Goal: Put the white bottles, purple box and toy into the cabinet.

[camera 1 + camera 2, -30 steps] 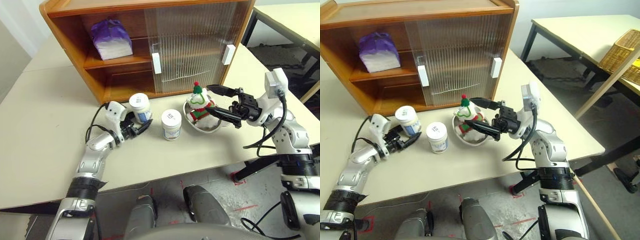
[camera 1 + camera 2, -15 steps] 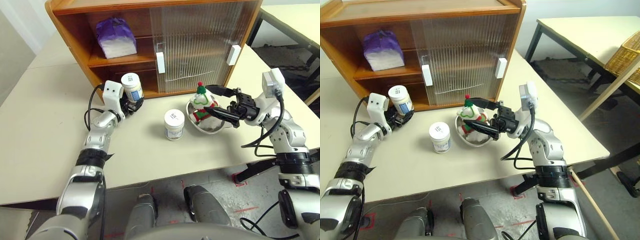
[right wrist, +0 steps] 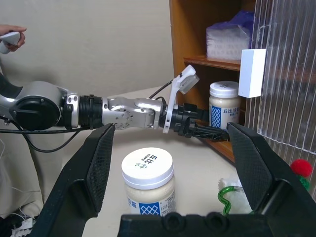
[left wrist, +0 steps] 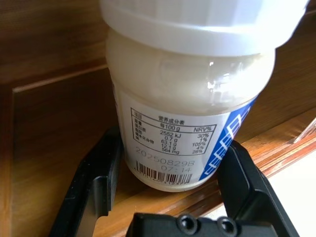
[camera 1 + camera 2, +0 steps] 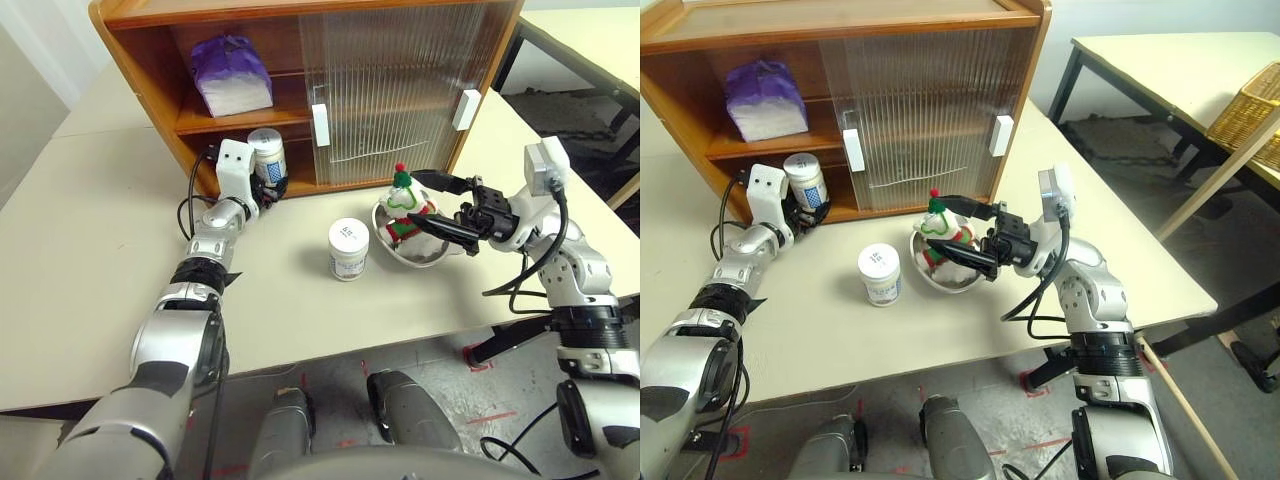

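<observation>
My left gripper (image 5: pixel 268 182) is shut on one white bottle (image 5: pixel 266 152), held upright at the open left end of the cabinet's (image 5: pixel 140 55) lower shelf. In the left wrist view its base is over the shelf's front edge, with a black finger (image 4: pixel 96 177) on each side. The second white bottle (image 5: pixel 347 248) stands on the table. The purple box (image 5: pixel 234 75) lies on the upper shelf. The toy (image 5: pixel 402 205) sits in a steel bowl (image 5: pixel 425 256). My right gripper (image 5: pixel 418 197) stands wide open just beside the toy, touching nothing.
The ribbed sliding doors (image 5: pixel 400 90) cover the cabinet's middle and right. A second table with a wicker basket (image 5: pixel 1252 105) stands off to the right. A person's hand (image 3: pixel 11 38) holding a white controller shows behind the left arm.
My left arm has lifted its bottle off the table and carried it forward to the lower shelf opening. The right arm, toy and other bottle have kept still.
</observation>
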